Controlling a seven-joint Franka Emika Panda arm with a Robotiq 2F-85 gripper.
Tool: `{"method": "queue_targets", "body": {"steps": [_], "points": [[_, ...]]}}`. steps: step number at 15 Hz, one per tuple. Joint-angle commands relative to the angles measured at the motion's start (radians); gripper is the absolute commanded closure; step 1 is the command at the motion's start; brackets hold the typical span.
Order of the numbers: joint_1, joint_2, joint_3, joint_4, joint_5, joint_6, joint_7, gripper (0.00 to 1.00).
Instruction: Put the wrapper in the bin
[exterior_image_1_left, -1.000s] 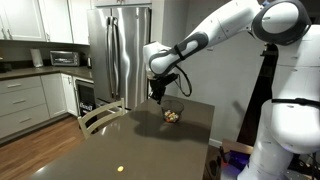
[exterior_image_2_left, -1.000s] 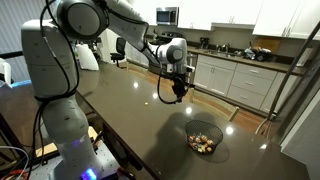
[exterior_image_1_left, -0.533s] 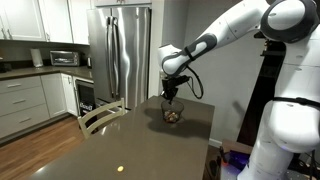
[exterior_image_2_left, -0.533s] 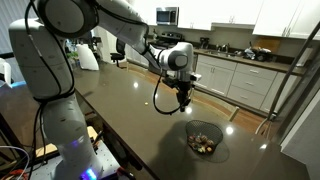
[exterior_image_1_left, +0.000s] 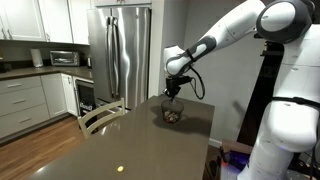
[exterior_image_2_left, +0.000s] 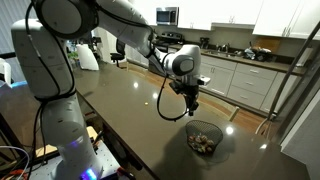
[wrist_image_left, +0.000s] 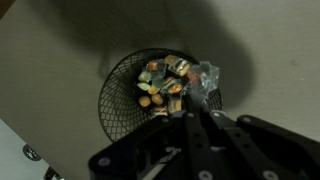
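The bin (exterior_image_1_left: 172, 114) is a small dark mesh cup with yellowish-tan bits inside, standing near the far end of the dark table in one exterior view and near the close end in the other. My gripper (exterior_image_1_left: 173, 94) hangs just above it, also seen from the side (exterior_image_2_left: 193, 112). In the wrist view the bin's rim (wrist_image_left: 110, 95) lies right below my fingers (wrist_image_left: 193, 105), which are pressed together. A small whitish shiny wrapper (wrist_image_left: 207, 78) shows at the fingertips, over the bin's right edge.
The dark glossy table (exterior_image_1_left: 140, 145) has a wooden chair (exterior_image_1_left: 100, 117) at its side and a small yellow speck (exterior_image_1_left: 122, 168) near the front. A steel fridge (exterior_image_1_left: 120, 50) and kitchen counters (exterior_image_2_left: 240, 65) stand behind.
My gripper has moved across the table toward the bin and now hangs right over it. It has stayed shut. The bin has not moved.
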Motion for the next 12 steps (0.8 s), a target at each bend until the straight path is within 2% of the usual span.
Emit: {"method": "queue_targets", "body": {"steps": [1, 4, 5, 6, 12], "points": [[-0.025, 0.066, -0.014, 0.057, -0.023, 0.025, 0.020, 0.99], [-0.026, 0.107, -0.029, 0.107, -0.014, 0.021, 0.015, 0.99], [-0.024, 0.118, -0.031, 0.123, -0.014, 0.016, 0.017, 0.69], [-0.024, 0.128, -0.033, 0.136, -0.013, 0.014, 0.010, 0.68], [-0.015, 0.151, -0.037, 0.167, -0.012, 0.016, 0.019, 0.31]]}}
